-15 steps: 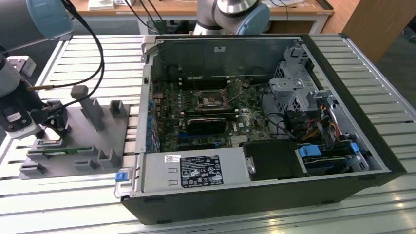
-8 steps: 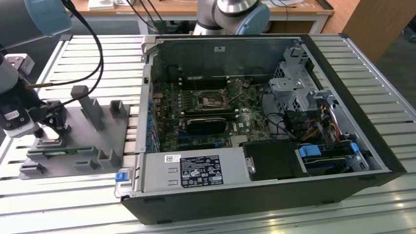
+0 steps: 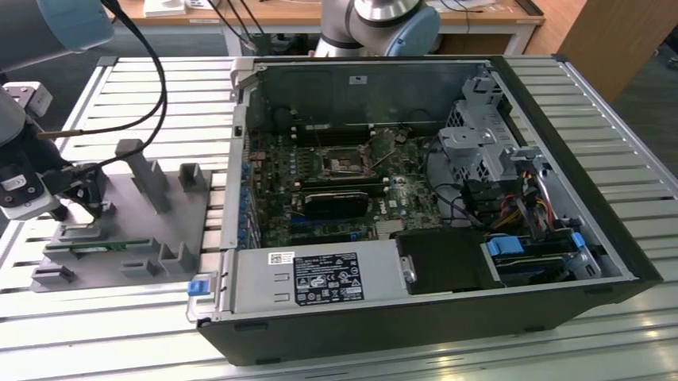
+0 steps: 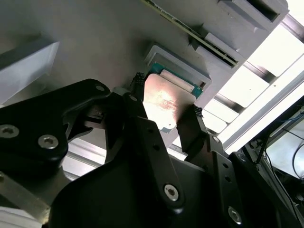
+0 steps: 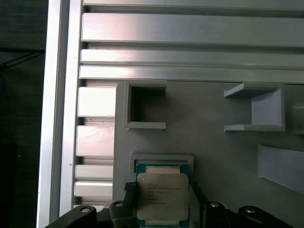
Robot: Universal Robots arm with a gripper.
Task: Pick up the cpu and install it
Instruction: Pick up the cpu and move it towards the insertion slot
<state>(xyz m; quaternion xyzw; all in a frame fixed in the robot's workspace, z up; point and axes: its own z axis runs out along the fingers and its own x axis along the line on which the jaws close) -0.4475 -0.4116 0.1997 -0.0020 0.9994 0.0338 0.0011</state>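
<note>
Aluminium slatted counter (image 3: 95, 333): carries everything listed.

Black computer case (image 3: 424, 333): side open, socket (image 3: 344, 165) on the board, well apart from the work.

Grey fixture (image 3: 196, 214): at the exterior view's left; its shallow nest seats the cpu (image 5: 162, 194). Handling, as judged: grip the edges only with even pressure, then lift straight and level so the chip clears the nest walls without tilting.

Tool (image 4: 165, 99): narrow, clamped across two opposite edges of the cpu; chip not visibly raised from the nest.

Fingertips (image 4: 137, 84): dark, touching the chip's rim.
</note>
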